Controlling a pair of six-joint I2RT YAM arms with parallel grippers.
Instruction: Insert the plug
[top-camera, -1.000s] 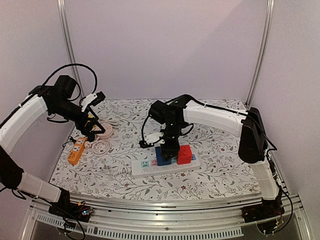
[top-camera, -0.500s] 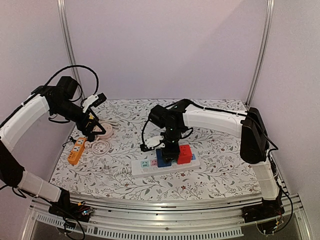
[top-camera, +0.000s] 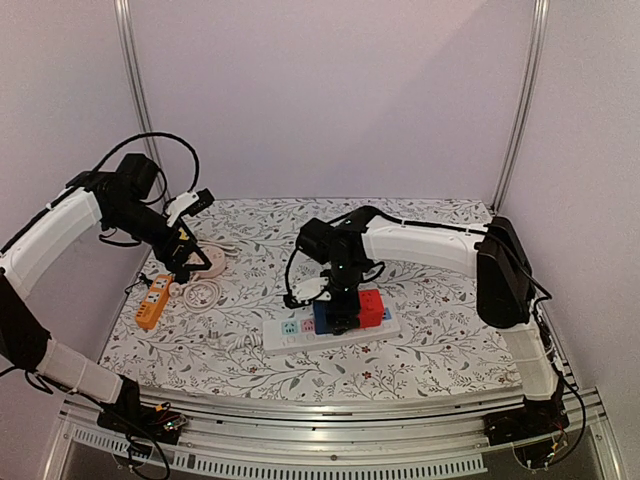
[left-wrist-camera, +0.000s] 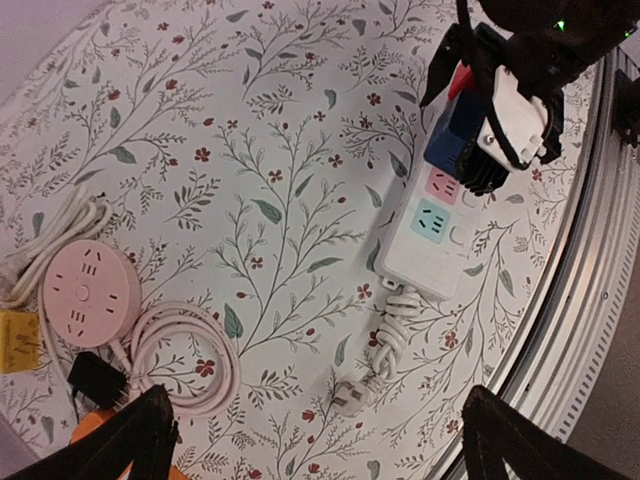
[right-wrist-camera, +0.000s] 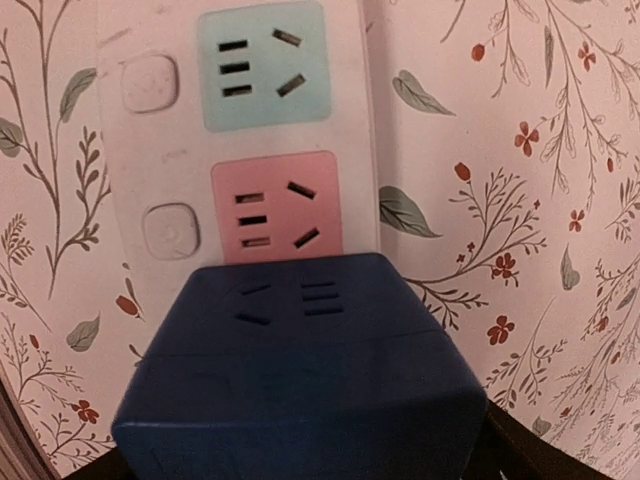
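Underside of blue plug (right-wrist-camera: 300, 380) unseen

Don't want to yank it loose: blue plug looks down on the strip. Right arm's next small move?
Probably open the right pincer fully before lifting: the blue plug sits on the power strip, level with the red plug, but whether the jaws grip it is unclear.
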